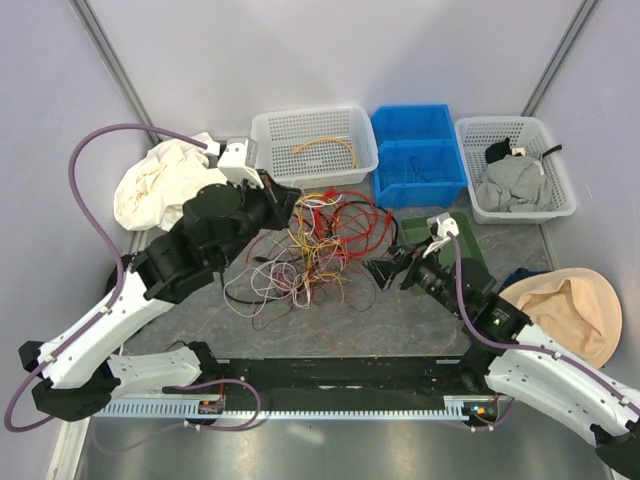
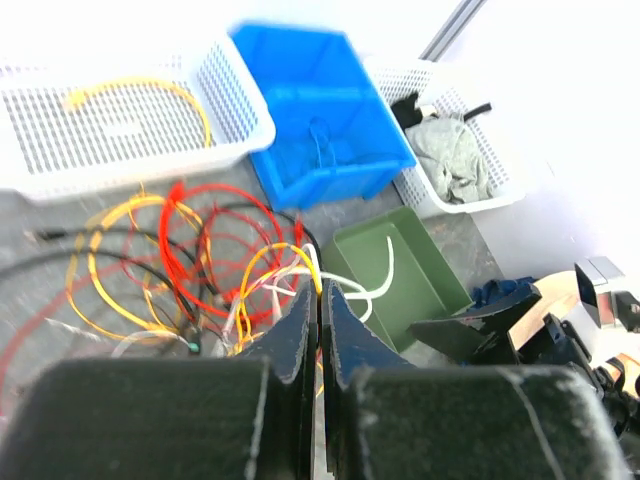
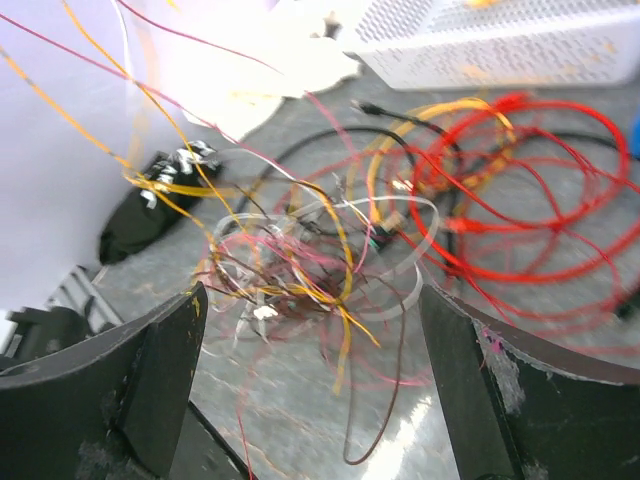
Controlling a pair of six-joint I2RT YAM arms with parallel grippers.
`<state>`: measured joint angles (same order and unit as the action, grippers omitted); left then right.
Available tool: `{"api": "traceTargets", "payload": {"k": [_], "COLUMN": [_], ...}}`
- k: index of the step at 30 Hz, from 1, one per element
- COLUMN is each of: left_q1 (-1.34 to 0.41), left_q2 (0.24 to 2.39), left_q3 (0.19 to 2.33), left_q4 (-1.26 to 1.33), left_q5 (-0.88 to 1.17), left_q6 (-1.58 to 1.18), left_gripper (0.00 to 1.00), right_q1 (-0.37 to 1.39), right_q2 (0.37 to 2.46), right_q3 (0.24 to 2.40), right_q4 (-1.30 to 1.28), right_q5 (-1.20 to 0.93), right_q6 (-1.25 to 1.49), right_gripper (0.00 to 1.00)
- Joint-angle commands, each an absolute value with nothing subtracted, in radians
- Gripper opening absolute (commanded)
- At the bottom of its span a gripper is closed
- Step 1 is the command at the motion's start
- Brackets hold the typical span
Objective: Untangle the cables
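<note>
Your left gripper [image 2: 319, 296] is pressing its fingers fully together at the far edge of the cables [image 1: 315, 245]. A yellow strand is running right into the tips, though I cannot tell whether it is truly pinched. Your right gripper [image 3: 310, 400] is hanging wide open and empty, facing the tangle. The wires are lying heaped on the table between both arms, just in front of the white basket [image 1: 312, 145]. They are looking light, limp and springy, so any pull is likely dragging neighbours along. You are better off taking one strand at a free outer loop, not the knotted middle.
</note>
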<state>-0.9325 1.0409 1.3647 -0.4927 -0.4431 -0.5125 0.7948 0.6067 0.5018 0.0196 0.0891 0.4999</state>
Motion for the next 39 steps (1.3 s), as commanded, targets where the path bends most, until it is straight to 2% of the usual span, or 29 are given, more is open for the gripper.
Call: {"api": "traceTargets", "payload": {"k": [1,9,16,22,24,25,26,28,29,30,31,33,34,39], "left_q1": [-0.930,-0.923,-0.919,-0.917,-0.919,-0.919,-0.917,-0.917,-0.914,-0.910,-0.904,-0.873,-0.861,-0.741], "left_q2": [1.051,1.132,1.157,1.155,1.152,1.149,1.146,1.141,1.138,1.132,1.126,1.108,1.098,0.987], "left_q3": [1.454,1.534,1.543,1.542,1.539,1.533,1.529,1.514,1.506,1.499,1.477,1.451,1.418,1.249], "left_q4": [-0.511,-0.535,-0.534,-0.535,-0.535,-0.537,-0.537,-0.545,-0.552,-0.561,-0.587,-0.623,-0.644,-0.693], "left_q5": [-0.454,-0.436,-0.417,-0.410,-0.411,-0.413,-0.416,-0.442,-0.457,-0.477,-0.514,-0.558,-0.604,-0.638], "left_q6": [-0.330,-0.327,-0.342,-0.348,-0.350,-0.350,-0.350,-0.351,-0.359,-0.371,-0.385,-0.461,-0.494,-0.692], "left_gripper": [0.02,0.02,0.02,0.02,0.02,0.02,0.02,0.02,0.02,0.07,0.33,0.64,0.99,0.99], "right_q1": [0.799,0.824,0.864,0.879,0.881,0.881,0.881,0.879,0.880,0.881,0.881,0.881,0.881,0.881], "right_q2": [0.676,0.906,1.081,1.186,1.206,1.210,1.212,1.201,1.178,1.163,1.148,1.103,1.094,1.083], "right_q3": [0.604,0.735,0.834,0.885,0.893,0.894,0.897,0.897,0.899,0.903,0.910,0.951,0.975,1.190], "right_q4": [0.207,0.486,0.525,0.534,0.541,0.541,0.540,0.532,0.522,0.506,0.461,0.393,0.299,0.014], "right_q5": [-0.006,-0.222,-0.225,-0.178,-0.160,-0.147,-0.128,-0.115,-0.092,-0.077,-0.060,-0.028,-0.015,0.047], "right_q6": [0.495,0.566,0.515,0.480,0.466,0.465,0.462,0.454,0.450,0.446,0.434,0.414,0.407,0.350], "right_gripper": [0.94,0.91,0.89,0.83,0.73,0.64,0.39,0.21,0.06,0.00,0.00,0.00,0.00,0.00]}}
